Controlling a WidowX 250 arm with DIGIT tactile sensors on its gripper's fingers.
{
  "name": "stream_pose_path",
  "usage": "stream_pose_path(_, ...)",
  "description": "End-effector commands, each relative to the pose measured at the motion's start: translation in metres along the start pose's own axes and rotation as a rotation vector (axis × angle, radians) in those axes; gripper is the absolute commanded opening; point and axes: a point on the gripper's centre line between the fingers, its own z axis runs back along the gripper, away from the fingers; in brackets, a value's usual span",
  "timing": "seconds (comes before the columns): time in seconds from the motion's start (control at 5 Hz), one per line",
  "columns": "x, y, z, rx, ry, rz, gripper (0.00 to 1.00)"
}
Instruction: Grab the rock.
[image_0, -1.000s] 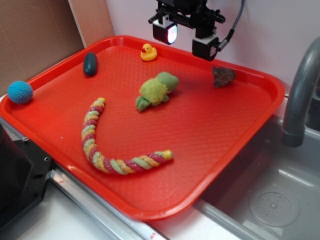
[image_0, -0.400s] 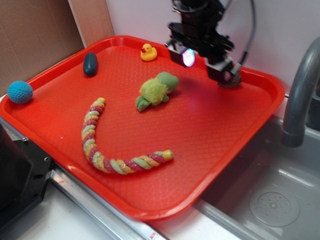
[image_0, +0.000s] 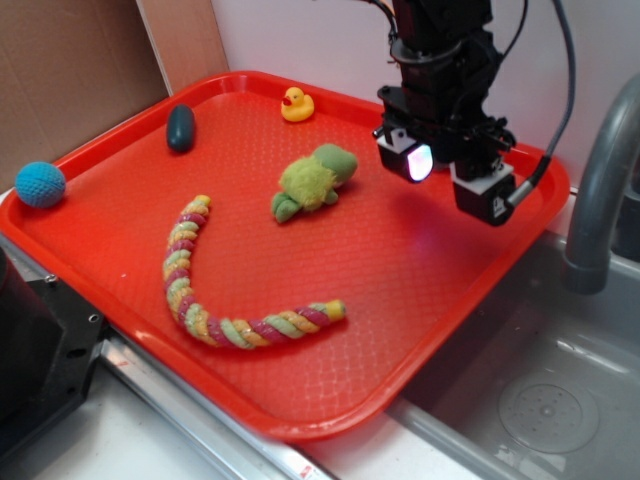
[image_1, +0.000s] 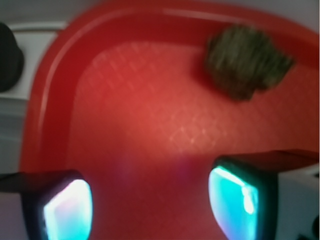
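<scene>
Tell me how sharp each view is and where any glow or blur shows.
Wrist view: soft and motion-smeared; the rock is a fuzzy brown blob, the tray texture only faintly legible, and the end effector finger pads glow cyan, slightly washing out the bottom edge. Exterior view: mostly sharp, evenly lit, with a bright glowing pad on the end effector; the rock is hidden behind the arm.

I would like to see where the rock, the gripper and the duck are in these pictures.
rock (image_1: 246, 61), wrist view, centre of its rough top.
gripper (image_1: 150, 197), wrist view, midway between the two glowing fingertips.
duck (image_0: 296, 104), exterior view, middle of its yellow body.
</scene>
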Motion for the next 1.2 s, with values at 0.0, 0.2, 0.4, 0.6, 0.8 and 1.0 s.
stream_pose_path(0.0, 0.037, 0.032, 0.034, 0.065, -0.163, 0.067, 1.00)
stream_pose_path(0.2, 0.046, 0.043, 0.026, 0.093, -0.168, 0.087, 1.00)
stream_pose_path(0.4, 0.053, 0.046, 0.018, 0.112, -0.160, 0.088, 1.00)
stream_pose_path(0.6, 0.054, 0.041, 0.004, 0.093, -0.128, 0.080, 1.00)
stream_pose_path(0.8, 0.053, 0.043, -0.006, 0.121, -0.119, 0.074, 1.00)
stream_pose_path(1.0, 0.051, 0.055, -0.015, 0.165, -0.119, 0.090, 1.00)
